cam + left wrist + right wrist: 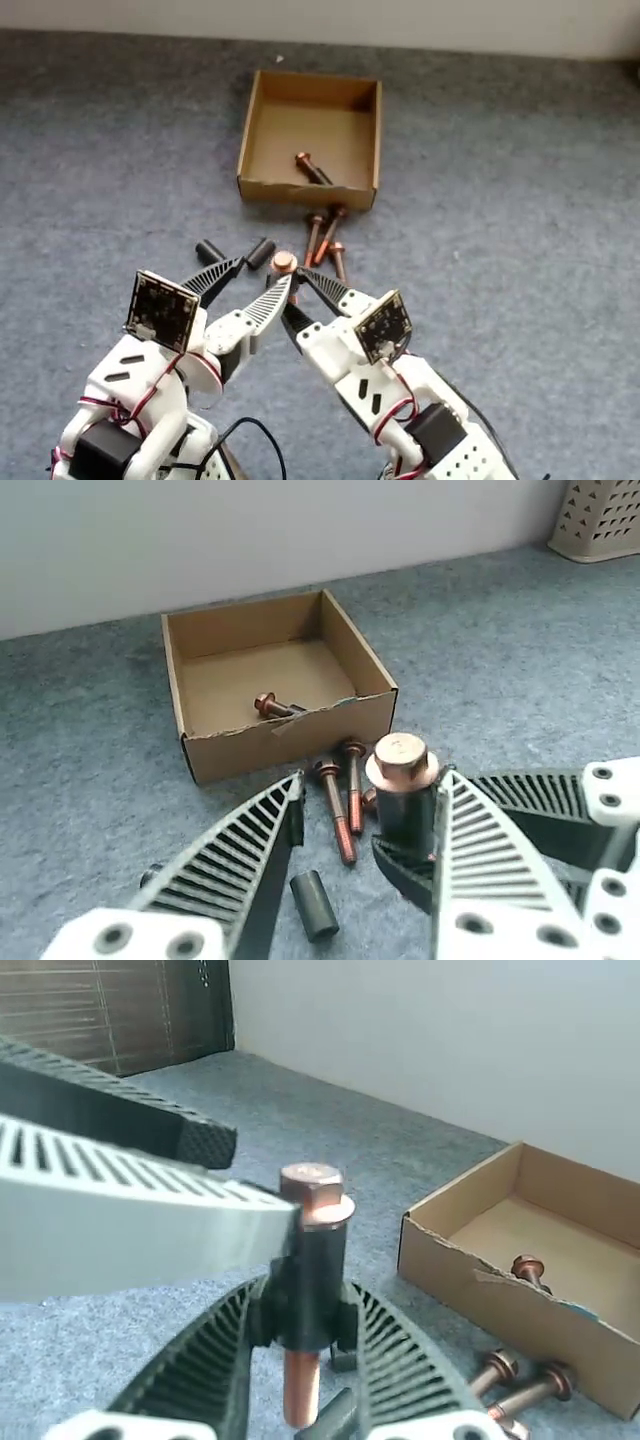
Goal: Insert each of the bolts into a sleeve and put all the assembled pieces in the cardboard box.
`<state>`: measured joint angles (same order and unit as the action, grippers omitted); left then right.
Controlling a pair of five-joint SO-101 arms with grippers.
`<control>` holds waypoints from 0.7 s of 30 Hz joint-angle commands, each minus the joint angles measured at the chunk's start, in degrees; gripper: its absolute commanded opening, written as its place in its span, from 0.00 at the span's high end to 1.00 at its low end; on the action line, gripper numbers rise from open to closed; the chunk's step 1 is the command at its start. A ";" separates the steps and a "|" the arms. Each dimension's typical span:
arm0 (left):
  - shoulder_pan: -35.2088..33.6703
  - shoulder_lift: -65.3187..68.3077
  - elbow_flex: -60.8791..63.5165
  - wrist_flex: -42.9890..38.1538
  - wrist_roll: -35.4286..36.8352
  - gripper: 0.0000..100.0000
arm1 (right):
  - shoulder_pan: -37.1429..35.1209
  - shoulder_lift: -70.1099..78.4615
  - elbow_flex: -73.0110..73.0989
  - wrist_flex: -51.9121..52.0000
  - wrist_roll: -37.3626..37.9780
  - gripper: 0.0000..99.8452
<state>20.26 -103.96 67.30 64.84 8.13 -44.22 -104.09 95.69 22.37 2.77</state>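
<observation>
Between my two grippers, just in front of the shallow brown cardboard box (290, 735), a copper-coloured flanged bolt (312, 1195) is standing upright through a short black cylindrical sleeve (315, 1280). Its head is resting on the sleeve's top and its shank is poking out below. My right gripper (305, 1325) is clamping the sleeve. My left gripper (370, 785) is gaping wide and gripping nothing, though one white ribbed finger (150, 1235) appears to be touching the assembly just under the bolt head. I am judging that finger the main risk: any sideways drag could be tilting the piece or prying it loose. Since I am pinching only the sleeve, tipping it could be letting the bolt slide out. That hanging shank could also be catching the box wall, or sweeping the three loose copper bolts (335, 810) lying near it.
</observation>
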 commanded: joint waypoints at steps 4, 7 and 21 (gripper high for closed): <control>-0.48 -0.04 -2.86 1.05 -1.05 0.78 | 4.79 -1.19 5.58 -1.71 0.00 1.00; -0.57 -0.04 -2.59 0.97 -1.58 0.78 | 5.76 -1.19 5.58 -1.63 0.00 1.00; -15.34 -0.13 14.99 -12.13 -15.12 1.00 | 15.52 -1.10 0.48 14.73 -3.60 1.00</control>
<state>11.30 -103.96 78.99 56.48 -5.41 -30.51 -104.09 95.69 34.42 0.04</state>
